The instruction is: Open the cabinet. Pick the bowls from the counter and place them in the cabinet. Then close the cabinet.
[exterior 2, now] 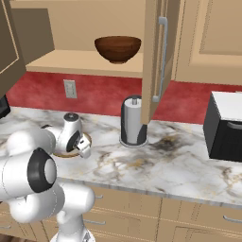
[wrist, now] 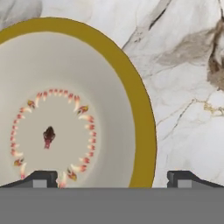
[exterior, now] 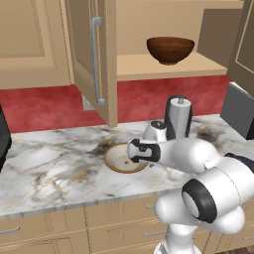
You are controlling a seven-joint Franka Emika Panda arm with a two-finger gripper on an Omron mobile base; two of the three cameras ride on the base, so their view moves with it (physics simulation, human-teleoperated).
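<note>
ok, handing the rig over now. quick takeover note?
Claw: open, holding nothing, poised just above the cream bowl, fingertips straddling its tan rim.
Cabinet: both doors open.
Brown wooden bowl: upright on the cabinet shelf.
Cream bowl: on the counter, left of the grey canister.
Done: cabinet opened, brown bowl shelved.
Left: grasp the cream bowl, set it on the shelf, close both doors.
</note>
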